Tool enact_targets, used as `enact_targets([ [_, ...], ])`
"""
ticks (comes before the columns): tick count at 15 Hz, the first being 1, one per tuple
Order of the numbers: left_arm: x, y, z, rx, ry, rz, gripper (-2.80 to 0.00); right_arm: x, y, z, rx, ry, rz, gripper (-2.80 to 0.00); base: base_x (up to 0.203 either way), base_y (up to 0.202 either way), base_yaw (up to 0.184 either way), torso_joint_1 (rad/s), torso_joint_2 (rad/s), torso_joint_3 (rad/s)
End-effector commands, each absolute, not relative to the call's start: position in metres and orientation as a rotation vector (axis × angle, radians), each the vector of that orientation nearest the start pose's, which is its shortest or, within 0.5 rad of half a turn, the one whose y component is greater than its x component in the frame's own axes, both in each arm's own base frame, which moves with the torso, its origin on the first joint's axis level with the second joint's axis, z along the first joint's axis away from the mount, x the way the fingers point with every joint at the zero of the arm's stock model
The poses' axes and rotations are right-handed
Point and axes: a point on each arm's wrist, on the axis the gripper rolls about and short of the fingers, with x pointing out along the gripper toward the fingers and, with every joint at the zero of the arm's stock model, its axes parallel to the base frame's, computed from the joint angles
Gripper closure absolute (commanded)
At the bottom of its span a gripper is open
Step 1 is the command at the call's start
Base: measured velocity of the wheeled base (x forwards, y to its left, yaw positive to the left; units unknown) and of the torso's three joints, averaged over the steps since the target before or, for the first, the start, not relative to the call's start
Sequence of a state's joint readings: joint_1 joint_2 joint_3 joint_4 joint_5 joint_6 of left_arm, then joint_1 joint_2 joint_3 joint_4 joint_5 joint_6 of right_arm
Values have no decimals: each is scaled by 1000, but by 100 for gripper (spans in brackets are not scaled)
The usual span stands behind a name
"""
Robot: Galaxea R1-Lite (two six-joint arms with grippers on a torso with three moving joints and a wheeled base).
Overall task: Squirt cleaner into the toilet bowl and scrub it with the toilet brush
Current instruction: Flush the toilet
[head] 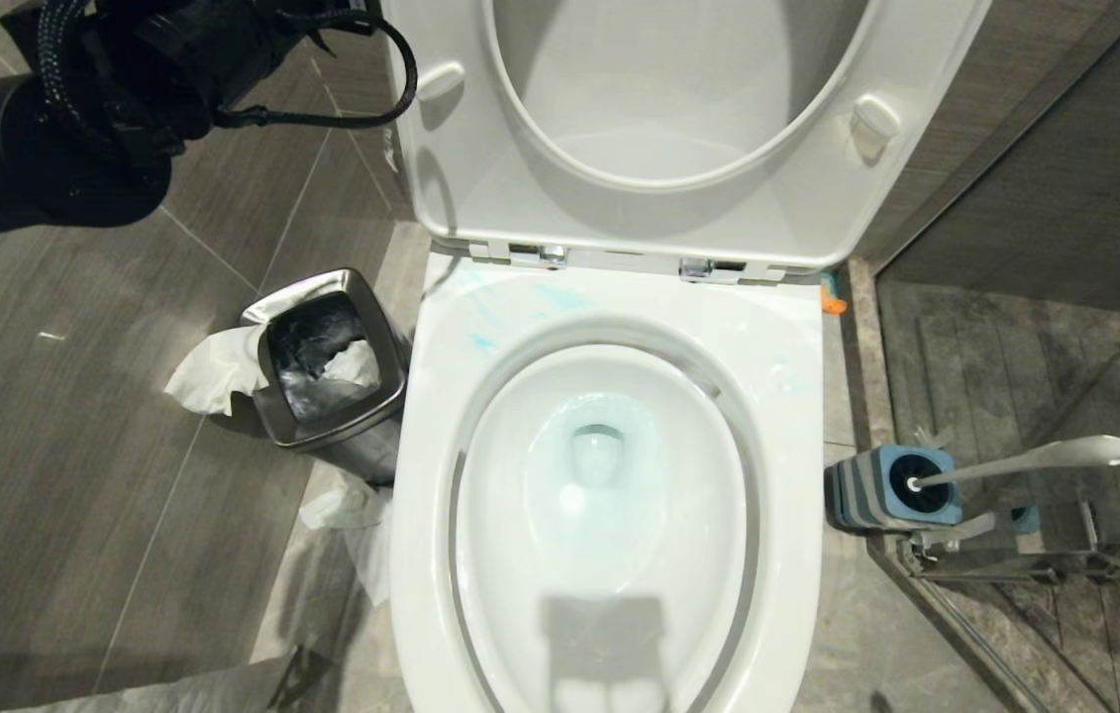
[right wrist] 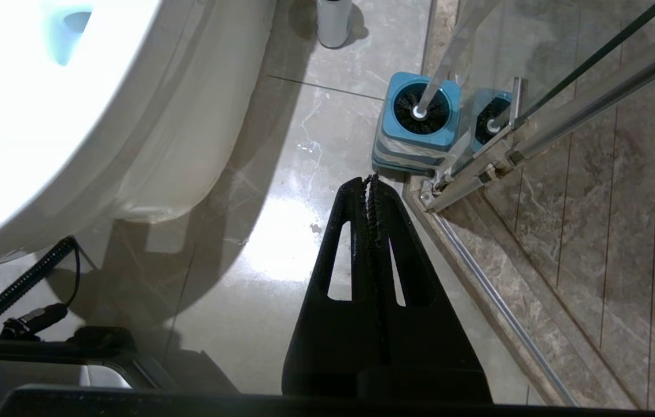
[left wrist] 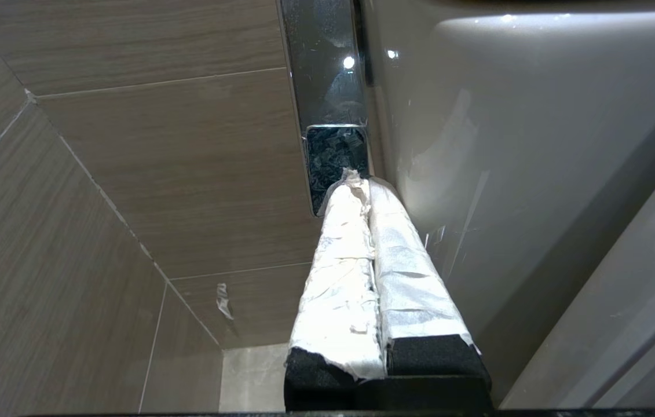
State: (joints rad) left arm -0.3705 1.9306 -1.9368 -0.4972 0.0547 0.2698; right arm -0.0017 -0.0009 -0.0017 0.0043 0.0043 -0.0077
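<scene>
Toilet bowl (head: 609,515) comes first, as it is the biggest thing here. It is white, shiny and egg-shaped, with a wide flat rim. Its long way runs from the hinges at the back toward the robot. The seat and lid (head: 678,129) stand up behind it on two silver hinges.

Cleaner (head: 480,342) shows as thin blue smears on the back left of the rim, and the water in the middle of the bowl looks pale blue too.

A small bin (head: 327,361) with a steel rim stands on the floor just beside the bowl's left side. It has a dark bag in it, and white paper (head: 213,371) hangs over its edge.

The toilet brush (head: 1045,458) stands in a blue and grey holder (head: 876,490) on the floor to the right of the bowl. Its black spiky head sits down in the holder. Its long white handle leans up and away to the right, and ends in a flat round tip.

The left gripper (left wrist: 356,179) is up at the far left, by the side of the toilet. Its white-wrapped fingers (left wrist: 339,260) are pressed together and hold nothing. It is well apart from the brush.

The right gripper (right wrist: 370,182) hangs high over the floor, pointing toward the holder but well short of it. Its black fingers (right wrist: 402,260) are pressed together and hold nothing.
</scene>
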Motion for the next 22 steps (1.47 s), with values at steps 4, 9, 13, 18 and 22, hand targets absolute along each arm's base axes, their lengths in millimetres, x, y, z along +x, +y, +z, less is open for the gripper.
enact_targets([
  [4, 345, -127, 409, 159, -540, -223, 0, -23, 0, 75, -9, 3, 3, 0, 0, 0, 0, 0, 0, 0],
  [9, 311, -114, 438, 159, -606, -197, 0, -23, 0, 75, -8, 3, 3, 0, 0, 0, 0, 0, 0, 0],
  [13, 243, -90, 479, 168, -669, -186, 0, -23, 0, 75, -8, 3, 3, 0, 0, 0, 0, 0, 0, 0],
  [18, 160, -61, 512, 206, -754, -156, 0, -23, 0, 75, -8, 3, 4, 0, 0, 0, 0, 0, 0, 0],
  [22, 120, -49, 499, 238, -608, -217, 0, -23, 0, 75, -8, 3, 5, 0, 0, 0, 0, 0, 0, 0],
])
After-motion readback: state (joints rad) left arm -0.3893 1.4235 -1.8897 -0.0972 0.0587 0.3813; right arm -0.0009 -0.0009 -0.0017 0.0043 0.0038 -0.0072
